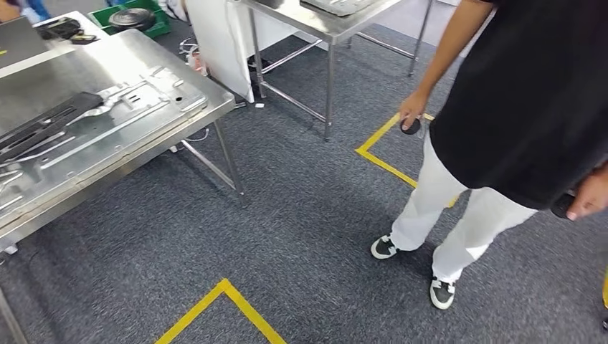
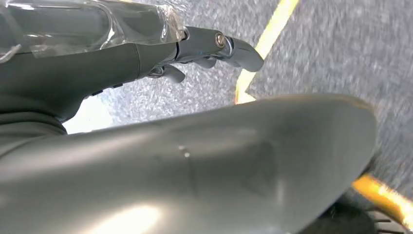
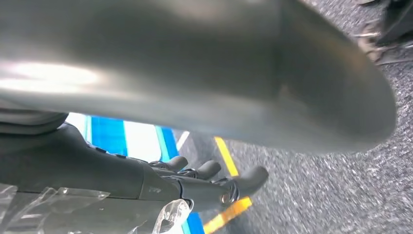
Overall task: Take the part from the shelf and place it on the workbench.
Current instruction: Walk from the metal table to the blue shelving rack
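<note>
The steel workbench [image 1: 188, 107] stands at the left of the head view. A large pressed sheet-metal part [image 1: 118, 118] lies flat on it, with a long black piece [image 1: 43, 125] across its left end. My left hand [image 2: 195, 46] hangs at my side over grey carpet, its fingers stretched out and holding nothing. My right hand [image 3: 204, 183] hangs the same way, fingers extended and empty, above yellow floor tape.
A person in a black shirt and white trousers [image 1: 459, 208] stands close on the right, a small dark object in each hand. Behind stands a second steel table [image 1: 326, 29] with a white board [image 1: 215, 43] leaning beside it. Yellow tape [image 1: 226, 294] marks the carpet. A green crate [image 1: 136, 18] sits far left.
</note>
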Motion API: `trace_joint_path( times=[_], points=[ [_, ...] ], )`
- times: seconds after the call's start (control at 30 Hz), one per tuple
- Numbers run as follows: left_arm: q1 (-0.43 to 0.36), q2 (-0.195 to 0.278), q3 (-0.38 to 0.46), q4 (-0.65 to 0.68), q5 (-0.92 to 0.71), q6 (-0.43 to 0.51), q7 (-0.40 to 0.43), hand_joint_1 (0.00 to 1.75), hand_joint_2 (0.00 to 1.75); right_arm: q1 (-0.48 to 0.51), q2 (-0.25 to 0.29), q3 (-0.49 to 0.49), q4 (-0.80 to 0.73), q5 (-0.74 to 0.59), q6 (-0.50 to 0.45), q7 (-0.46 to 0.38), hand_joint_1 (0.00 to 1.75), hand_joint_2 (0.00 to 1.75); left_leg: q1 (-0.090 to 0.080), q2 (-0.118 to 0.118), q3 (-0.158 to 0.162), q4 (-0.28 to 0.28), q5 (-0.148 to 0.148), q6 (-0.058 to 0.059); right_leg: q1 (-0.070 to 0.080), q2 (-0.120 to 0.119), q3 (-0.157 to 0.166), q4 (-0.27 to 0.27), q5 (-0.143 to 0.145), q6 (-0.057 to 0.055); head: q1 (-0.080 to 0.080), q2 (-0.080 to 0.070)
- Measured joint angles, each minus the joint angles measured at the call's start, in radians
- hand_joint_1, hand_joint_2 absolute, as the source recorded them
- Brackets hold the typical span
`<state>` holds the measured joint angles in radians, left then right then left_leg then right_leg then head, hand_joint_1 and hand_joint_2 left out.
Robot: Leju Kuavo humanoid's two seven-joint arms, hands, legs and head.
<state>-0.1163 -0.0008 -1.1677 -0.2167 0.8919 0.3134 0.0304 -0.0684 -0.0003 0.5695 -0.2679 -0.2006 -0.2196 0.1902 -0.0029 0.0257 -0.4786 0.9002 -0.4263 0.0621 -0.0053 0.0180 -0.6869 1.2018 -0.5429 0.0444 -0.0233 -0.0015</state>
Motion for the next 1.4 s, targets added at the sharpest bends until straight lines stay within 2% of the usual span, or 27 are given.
trace_joint_path(
  times=[0.03, 0.07, 0.1, 0.17, 0.23, 0.33, 0.4, 0.47, 0.5, 0.53, 0.57, 0.6, 0.63, 0.67, 0.73, 0.77, 0.83, 0.9, 1.0, 1.07, 1.13, 1.17, 1.2, 1.23, 1.3, 1.33, 1.4],
  points=[
    [0.001, 0.0, 0.0, 0.0, 0.0, 0.0, 0.0, 0.0, 0.0, 0.001, 0.001, -0.002, 0.002, 0.0, 0.0, 0.0, 0.0, 0.0, 0.001, 0.016, -0.001, 0.0, 0.0, -0.001, -0.005, -0.006, -0.015, 0.037, -0.009, 0.006, 0.0, 0.0],
    [0.001, 0.0, 0.0, 0.0, 0.0, 0.001, 0.0, 0.0, 0.0, 0.001, 0.001, -0.004, 0.004, -0.001, 0.0, 0.0, 0.0, 0.0, 0.004, 0.031, -0.001, 0.001, -0.001, -0.004, -0.01, -0.01, -0.01, 0.035, 0.0, 0.012, 0.0, 0.0],
    [0.0, 0.0, 0.0, 0.0, 0.0, 0.001, -0.001, 0.0, 0.0, 0.002, 0.001, -0.006, 0.005, -0.001, 0.0, 0.0, 0.0, 0.0, 0.007, 0.044, 0.0, 0.002, -0.003, -0.008, -0.016, -0.019, 0.018, -0.01, 0.027, 0.018, 0.0, 0.0],
    [-0.002, 0.0, 0.0, 0.0, -0.001, 0.003, -0.003, 0.0, 0.0, 0.001, 0.004, -0.009, 0.009, -0.002, 0.0, 0.001, 0.0, 0.0, 0.01, 0.067, 0.001, 0.011, -0.011, -0.022, -0.022, -0.063, 0.104, -0.158, 0.084, 0.029, 0.001, 0.0],
    [-0.003, 0.002, 0.0, 0.0, -0.002, 0.007, -0.006, 0.0, 0.0, -0.001, 0.008, -0.012, 0.01, -0.003, 0.0, 0.001, 0.0, 0.0, 0.008, 0.086, 0.003, 0.021, -0.022, -0.039, -0.021, -0.092, 0.148, -0.24, 0.103, 0.022, -0.001, 0.0],
    [-0.006, 0.002, 0.0, 0.0, -0.003, 0.014, -0.01, 0.0, 0.0, -0.001, 0.012, -0.019, 0.015, -0.005, 0.001, 0.003, 0.0, 0.0, 0.013, 0.106, 0.009, 0.026, -0.031, -0.057, -0.015, -0.064, 0.142, -0.243, 0.101, -0.006, -0.005, 0.0],
    [-0.006, 0.002, 0.0, 0.0, -0.005, 0.015, -0.01, 0.0, 0.0, -0.001, 0.012, -0.021, 0.017, -0.006, 0.002, 0.004, 0.0, 0.0, 0.02, 0.069, -0.008, 0.075, -0.07, -0.065, -0.015, -0.041, 0.139, -0.244, 0.106, -0.02, -0.006, 0.0],
    [-0.003, 0.002, 0.0, 0.0, -0.009, 0.015, -0.011, 0.0, 0.0, -0.002, 0.014, -0.024, 0.018, -0.007, 0.003, 0.005, 0.0, 0.0, 0.022, 0.014, -0.069, 0.21, -0.146, -0.067, -0.012, -0.017, 0.133, -0.244, 0.111, -0.03, -0.007, 0.0],
    [-0.001, 0.002, 0.0, 0.0, -0.01, 0.015, -0.011, 0.0, 0.0, -0.003, 0.014, -0.025, 0.019, -0.008, 0.003, 0.005, 0.0, 0.0, 0.021, 0.0, -0.104, 0.285, -0.177, -0.066, -0.01, -0.002, 0.13, -0.244, 0.113, -0.034, -0.007, 0.0],
    [0.001, 0.002, 0.0, 0.0, -0.012, 0.015, -0.011, 0.0, 0.0, -0.002, 0.015, -0.025, 0.02, -0.008, 0.003, 0.006, 0.0, 0.0, 0.02, -0.008, -0.13, 0.336, -0.191, -0.064, -0.007, 0.015, 0.128, -0.244, 0.115, -0.036, -0.007, 0.0],
    [0.002, 0.002, 0.0, 0.0, -0.013, 0.015, -0.011, 0.0, 0.0, -0.002, 0.016, -0.026, 0.021, -0.008, 0.003, 0.006, 0.0, 0.0, 0.018, -0.012, -0.138, 0.348, -0.183, -0.06, -0.005, 0.032, 0.127, -0.243, 0.116, -0.038, -0.007, 0.0],
    [0.002, 0.002, 0.0, 0.0, -0.014, 0.015, -0.011, 0.0, 0.0, -0.001, 0.016, -0.026, 0.021, -0.009, 0.003, 0.006, 0.0, 0.0, 0.016, -0.018, -0.125, 0.313, -0.156, -0.055, -0.004, 0.049, 0.127, -0.243, 0.118, -0.039, -0.007, 0.0],
    [0.001, 0.002, 0.0, 0.0, -0.015, 0.015, -0.011, 0.0, 0.0, -0.001, 0.016, -0.026, 0.022, -0.01, 0.003, 0.006, 0.0, 0.0, 0.014, -0.03, -0.097, 0.246, -0.116, -0.048, -0.003, 0.065, 0.128, -0.243, 0.119, -0.039, -0.008, 0.0],
    [0.0, 0.003, 0.0, 0.0, -0.015, 0.015, -0.011, 0.0, 0.0, -0.002, 0.017, -0.026, 0.022, -0.01, 0.003, 0.006, 0.0, 0.0, 0.012, -0.057, -0.063, 0.167, -0.077, -0.04, -0.003, 0.079, 0.128, -0.243, 0.12, -0.038, -0.007, 0.0],
    [-0.002, 0.004, 0.0, 0.0, -0.016, 0.016, -0.011, 0.0, 0.0, -0.003, 0.019, -0.027, 0.022, -0.011, 0.003, 0.005, 0.0, 0.0, 0.008, -0.098, -0.021, 0.058, -0.032, -0.03, -0.002, 0.105, 0.125, -0.242, 0.124, -0.032, -0.007, 0.0],
    [-0.002, 0.005, 0.0, 0.0, -0.017, 0.016, -0.011, 0.0, 0.0, -0.002, 0.02, -0.027, 0.022, -0.012, 0.003, 0.005, 0.0, 0.0, 0.005, -0.107, -0.016, 0.04, -0.028, -0.028, -0.003, 0.116, 0.121, -0.242, 0.126, -0.028, -0.007, 0.0],
    [-0.005, 0.004, 0.0, 0.0, -0.017, 0.016, -0.011, 0.0, 0.0, 0.001, 0.021, -0.027, 0.024, -0.014, 0.003, 0.005, 0.0, 0.0, 0.004, -0.085, -0.013, 0.031, -0.021, -0.025, -0.006, 0.127, 0.115, -0.243, 0.13, -0.017, -0.007, 0.0],
    [-0.007, 0.002, 0.0, 0.0, -0.017, 0.016, -0.011, 0.0, 0.0, 0.004, 0.021, -0.027, 0.026, -0.015, 0.003, 0.005, 0.0, 0.0, 0.01, -0.07, -0.01, 0.021, -0.011, -0.02, -0.006, 0.121, 0.112, -0.24, 0.131, -0.011, -0.007, 0.0],
    [-0.008, 0.002, 0.0, 0.0, -0.017, 0.016, -0.011, 0.0, 0.0, 0.004, 0.021, -0.027, 0.027, -0.015, 0.003, 0.005, 0.0, 0.0, 0.012, -0.065, -0.008, 0.017, -0.007, -0.019, -0.005, 0.105, 0.111, -0.235, 0.128, -0.012, -0.007, 0.0],
    [-0.008, 0.002, 0.0, 0.0, -0.017, 0.016, -0.011, 0.0, 0.0, 0.003, 0.021, -0.028, 0.027, -0.016, 0.003, 0.005, 0.0, 0.0, 0.011, -0.058, -0.007, 0.015, -0.006, -0.016, -0.003, 0.065, 0.098, -0.207, 0.105, -0.009, -0.004, 0.0],
    [-0.004, 0.002, 0.0, 0.0, -0.015, 0.014, -0.008, 0.0, 0.0, 0.001, 0.02, -0.03, 0.028, -0.016, 0.003, 0.005, 0.0, 0.0, 0.011, -0.012, -0.008, 0.014, -0.007, -0.014, -0.008, 0.011, 0.033, -0.062, 0.036, 0.005, -0.002, 0.0],
    [-0.002, 0.0, 0.0, 0.0, -0.014, 0.014, -0.006, 0.0, 0.0, 0.0, 0.019, -0.03, 0.028, -0.014, 0.003, 0.005, 0.0, 0.0, 0.012, 0.013, -0.008, 0.015, -0.008, -0.016, -0.014, -0.004, 0.023, -0.028, 0.026, 0.014, -0.001, 0.0],
    [-0.001, -0.001, 0.0, 0.0, -0.012, 0.013, -0.003, 0.0, 0.0, -0.001, 0.017, -0.031, 0.028, -0.012, 0.004, 0.005, 0.0, 0.0, 0.014, 0.04, -0.008, 0.017, -0.011, -0.021, -0.022, -0.023, 0.03, -0.026, 0.028, 0.024, -0.001, 0.0],
    [-0.001, -0.001, 0.0, 0.0, -0.009, 0.013, 0.0, 0.0, 0.0, -0.001, 0.016, -0.031, 0.028, -0.008, 0.005, 0.006, 0.0, 0.0, 0.015, 0.051, -0.006, 0.021, -0.015, -0.028, -0.026, -0.047, 0.075, -0.105, 0.056, 0.029, -0.001, 0.0],
    [-0.002, 0.0, 0.0, 0.0, -0.002, 0.013, 0.006, 0.0, 0.0, -0.003, 0.016, -0.031, 0.028, -0.002, 0.006, 0.006, 0.0, 0.0, 0.012, 0.071, -0.003, 0.032, -0.027, -0.044, -0.028, -0.082, 0.134, -0.211, 0.088, 0.026, -0.001, 0.0],
    [-0.003, 0.001, 0.0, 0.0, 0.001, 0.012, 0.008, 0.0, 0.0, -0.004, 0.017, -0.031, 0.028, 0.001, 0.007, 0.006, 0.0, 0.0, 0.011, 0.08, -0.002, 0.035, -0.032, -0.05, -0.026, -0.087, 0.141, -0.227, 0.09, 0.018, -0.002, 0.0],
    [-0.004, 0.001, 0.0, 0.0, 0.002, 0.01, 0.009, 0.0, 0.0, -0.004, 0.016, -0.031, 0.028, 0.002, 0.006, 0.006, 0.0, 0.0, 0.014, 0.096, 0.003, 0.035, -0.034, -0.057, -0.02, -0.064, 0.136, -0.226, 0.092, -0.003, -0.006, 0.0]
  ],
)
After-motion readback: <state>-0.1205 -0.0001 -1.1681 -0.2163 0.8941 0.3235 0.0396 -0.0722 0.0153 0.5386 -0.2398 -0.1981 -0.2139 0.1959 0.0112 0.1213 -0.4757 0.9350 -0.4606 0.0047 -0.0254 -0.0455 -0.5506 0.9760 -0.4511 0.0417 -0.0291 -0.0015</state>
